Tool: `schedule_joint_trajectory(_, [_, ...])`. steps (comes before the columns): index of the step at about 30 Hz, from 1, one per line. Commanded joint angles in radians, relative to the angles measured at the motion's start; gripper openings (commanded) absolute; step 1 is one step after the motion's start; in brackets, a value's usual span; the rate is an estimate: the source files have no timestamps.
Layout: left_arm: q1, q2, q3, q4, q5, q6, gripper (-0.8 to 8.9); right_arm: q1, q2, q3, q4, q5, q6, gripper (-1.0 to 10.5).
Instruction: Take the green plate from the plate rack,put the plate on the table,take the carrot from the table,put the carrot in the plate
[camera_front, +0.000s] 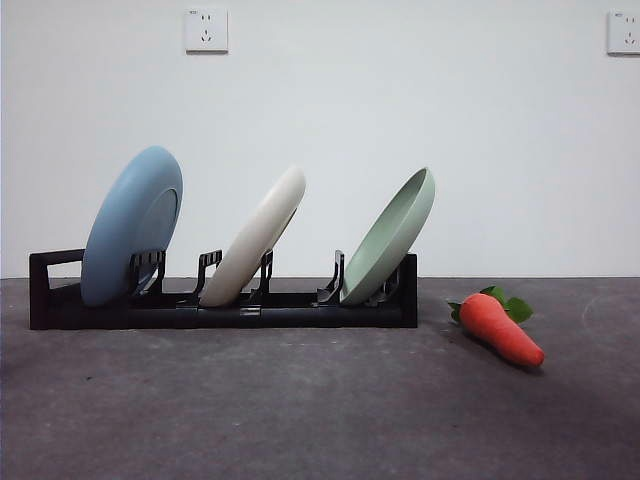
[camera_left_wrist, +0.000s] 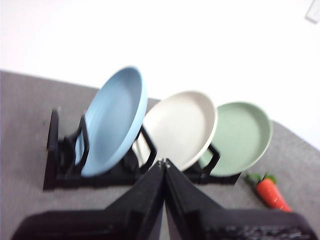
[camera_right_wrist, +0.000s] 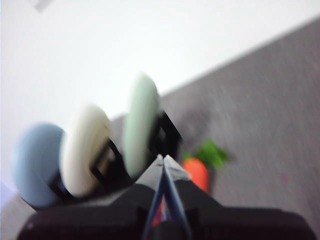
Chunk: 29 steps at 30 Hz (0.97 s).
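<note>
Nearest to the front camera, the carrot (camera_front: 501, 328) is seen lying on the table (camera_front: 300, 420), its blunt tip pointed forward and outward, its leaves toward the plate rack (camera_front: 220, 300). In the rack's end slot beside it, the green plate (camera_front: 390, 238) is leaned. Both the left gripper (camera_left_wrist: 164, 162) and the right gripper (camera_right_wrist: 162, 158) are closed on nothing, well apart from the rack. The right one is judged nearer to the plate.

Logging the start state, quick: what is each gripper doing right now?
Left gripper: shut, holding nothing, back from the plate rack.
Right gripper: shut, holding nothing, short of the carrot.
</note>
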Motion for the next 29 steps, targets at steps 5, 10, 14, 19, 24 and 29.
schedule_joint_trajectory(5, [0.002, 0.147, 0.215, -0.051, 0.1, -0.003, -0.06, 0.002, 0.163, 0.231, -0.025, -0.072, -0.031, -0.1])
schedule_joint_trajectory(10, [0.002, 0.295, 0.37, -0.119, 0.227, 0.013, -0.06, 0.002, 0.355, 0.466, -0.244, -0.194, -0.183, -0.1])
schedule_joint_trajectory(14, [0.001, 0.391, 0.471, -0.203, 0.31, 0.073, -0.06, 0.003, 0.496, 0.646, -0.465, -0.259, -0.336, -0.1])
schedule_joint_trajectory(19, [0.0, 0.483, 0.576, -0.368, 0.378, 0.181, -0.06, 0.018, 0.651, 0.836, -0.727, -0.289, -0.469, -0.1])
schedule_joint_trajectory(24, [0.0, 0.53, 0.647, -0.539, 0.392, 0.295, -0.06, 0.038, 0.75, 0.941, -0.915, -0.289, -0.564, -0.1])
schedule_joint_trajectory(29, [0.0, 0.536, 0.667, -0.613, 0.393, 0.316, 0.75, 0.047, 0.771, 0.95, -0.943, -0.289, -0.58, 0.8])
